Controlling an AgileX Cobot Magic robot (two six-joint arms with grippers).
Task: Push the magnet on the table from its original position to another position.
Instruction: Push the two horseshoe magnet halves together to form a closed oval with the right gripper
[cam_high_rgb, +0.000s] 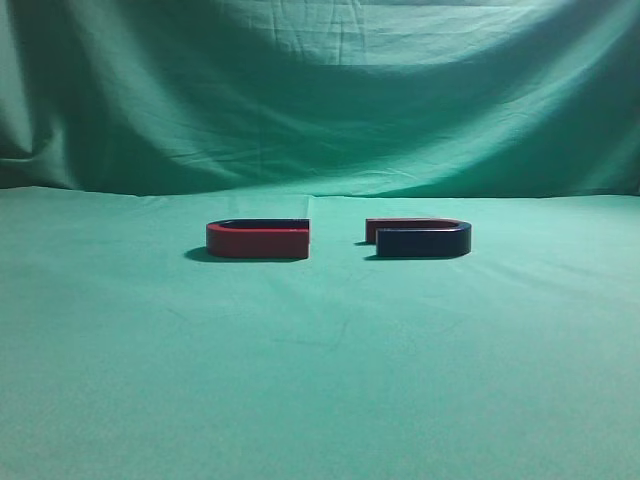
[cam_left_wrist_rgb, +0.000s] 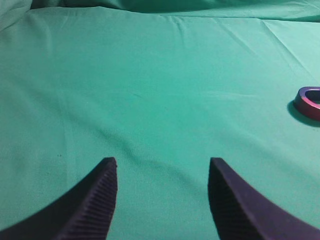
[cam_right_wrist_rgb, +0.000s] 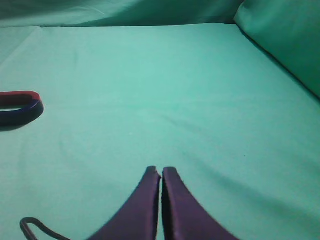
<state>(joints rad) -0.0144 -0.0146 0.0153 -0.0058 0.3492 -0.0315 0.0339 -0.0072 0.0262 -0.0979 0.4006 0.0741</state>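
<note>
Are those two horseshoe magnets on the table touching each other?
Apart. The exterior view shows bare green cloth between the open ends of the left magnet and the right magnet.

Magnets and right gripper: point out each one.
Left magnet (cam_high_rgb: 258, 241): exterior view, red front face.
Right magnet (cam_high_rgb: 423, 241): exterior view, dark front face.
Right gripper (cam_right_wrist_rgb: 161, 172): right wrist view, tips of its shut jaws.

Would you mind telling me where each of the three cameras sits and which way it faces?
Exterior view: above the table, looking slightly down at two horseshoe magnets, the left magnet and the right magnet; no robot parts show.
Left wrist view: above the green cloth, open left gripper at the bottom; the left magnet at the right edge, shared with the exterior.
Right wrist view: shut right gripper at the bottom; the right magnet at the left edge.
</note>
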